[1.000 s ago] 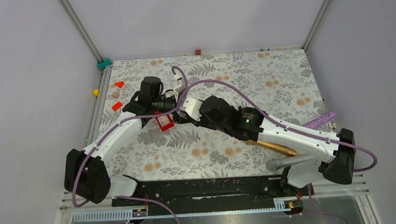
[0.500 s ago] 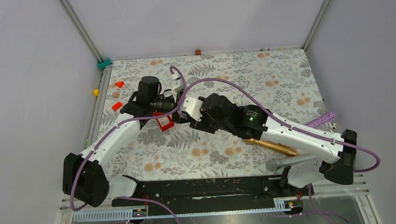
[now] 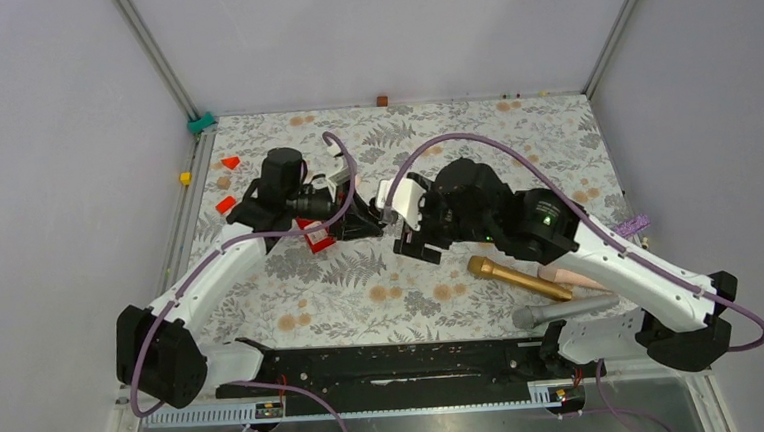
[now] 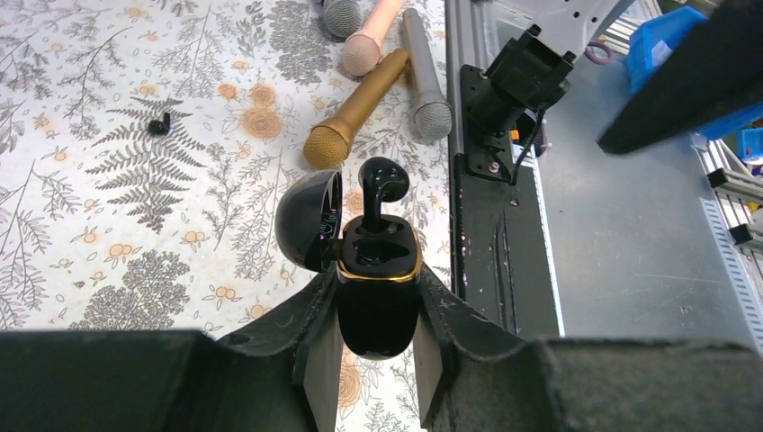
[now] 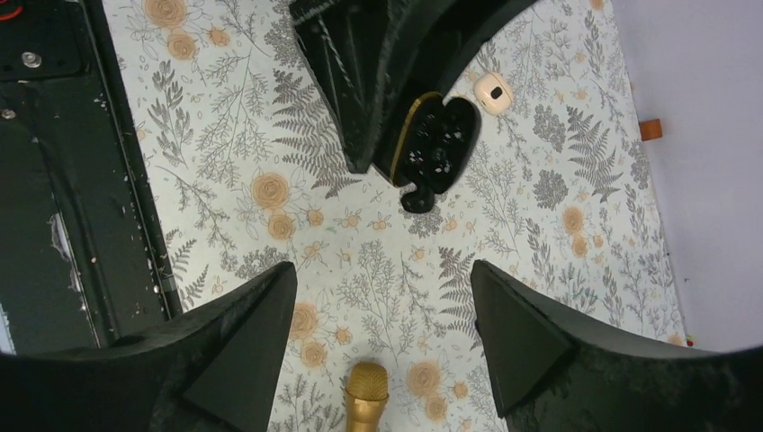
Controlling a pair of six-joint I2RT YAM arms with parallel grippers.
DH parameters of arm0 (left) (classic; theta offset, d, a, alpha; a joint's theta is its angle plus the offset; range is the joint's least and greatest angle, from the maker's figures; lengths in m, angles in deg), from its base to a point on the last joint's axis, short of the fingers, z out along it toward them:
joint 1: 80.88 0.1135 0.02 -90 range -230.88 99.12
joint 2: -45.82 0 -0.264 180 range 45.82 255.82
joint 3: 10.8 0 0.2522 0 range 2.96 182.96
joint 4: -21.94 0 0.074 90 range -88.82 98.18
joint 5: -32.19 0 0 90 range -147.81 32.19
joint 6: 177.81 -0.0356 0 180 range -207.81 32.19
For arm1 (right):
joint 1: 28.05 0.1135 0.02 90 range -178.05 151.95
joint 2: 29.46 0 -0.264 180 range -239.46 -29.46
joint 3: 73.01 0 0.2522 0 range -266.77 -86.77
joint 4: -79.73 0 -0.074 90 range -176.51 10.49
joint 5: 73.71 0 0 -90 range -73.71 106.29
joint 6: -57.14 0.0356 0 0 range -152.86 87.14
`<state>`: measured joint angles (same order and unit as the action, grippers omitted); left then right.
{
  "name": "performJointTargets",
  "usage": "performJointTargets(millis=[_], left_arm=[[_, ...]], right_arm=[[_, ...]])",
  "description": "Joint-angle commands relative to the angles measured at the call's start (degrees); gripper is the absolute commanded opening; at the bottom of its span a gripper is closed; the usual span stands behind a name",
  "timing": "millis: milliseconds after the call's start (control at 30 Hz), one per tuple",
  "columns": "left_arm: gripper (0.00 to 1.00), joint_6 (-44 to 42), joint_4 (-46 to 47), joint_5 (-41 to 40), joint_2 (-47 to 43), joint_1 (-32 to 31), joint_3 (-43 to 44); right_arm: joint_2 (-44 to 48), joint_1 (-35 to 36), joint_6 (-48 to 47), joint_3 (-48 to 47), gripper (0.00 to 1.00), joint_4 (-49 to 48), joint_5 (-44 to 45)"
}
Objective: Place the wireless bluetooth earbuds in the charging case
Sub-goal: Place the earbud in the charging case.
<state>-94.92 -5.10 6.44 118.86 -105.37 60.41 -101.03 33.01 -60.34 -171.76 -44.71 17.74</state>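
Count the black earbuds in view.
2. One earbud sticks out of the case held in the left gripper; the other earbud lies on the table, away from it. Others may be hidden.

One earbud (image 4: 381, 180) in the charging case (image 4: 378, 306), another earbud (image 4: 159, 123) on the table (image 4: 108, 225)

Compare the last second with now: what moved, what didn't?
The right gripper pulled back rightward, away from the left gripper, and is now open and empty. A black earbud stands in the open charging case. Unchanged: the left gripper stays clamped on the case, by the red box.
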Motion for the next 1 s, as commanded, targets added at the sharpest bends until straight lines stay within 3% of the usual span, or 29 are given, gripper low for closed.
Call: performJointTargets(millis=[0,100,167,233,333,533,667,967], left_arm=[[0.00,-2.98,2.66,5.30,-3.71,0.24,-1.38],[0.00,-6.18,1.93,8.61,-5.30,0.28,-1.95],[0.00,-12.62,-2.45,11.03,-6.41,0.24,-0.97],[0.00,-22.18,-10.42,12.01,-7.40,0.24,1.44],[0.00,-29.58,-18.49,13.50,-7.36,0.29,4.17],[0.00,-31.34,-21.47,20.85,-4.16,-0.16,4.06],[0.00,-32.61,-21.42,21.37,-2.93,-0.63,2.03],[0.00,-31.90,-21.48,22.97,0.40,-1.18,1.73]], right_arm=[[3.19,-3.20,-2.47,-3.00,0.79,3.81,-7.95],[5.23,-4.90,-5.79,-2.49,0.87,4.02,-8.88],[5.71,-6.02,-8.13,-1.68,0.95,3.76,-8.63],[5.61,-6.98,-9.79,-1.04,0.96,3.76,-8.97],[6.14,-7.61,-12.73,1.18,0.96,2.32,-10.04],[7.15,-7.66,-25.34,5.15,1.00,2.86,-15.11],[7.65,-7.62,-29.49,3.86,0.97,4.99,-18.47],[5.86,-7.56,-37.61,1.50,0.76,9.31,-32.35]])
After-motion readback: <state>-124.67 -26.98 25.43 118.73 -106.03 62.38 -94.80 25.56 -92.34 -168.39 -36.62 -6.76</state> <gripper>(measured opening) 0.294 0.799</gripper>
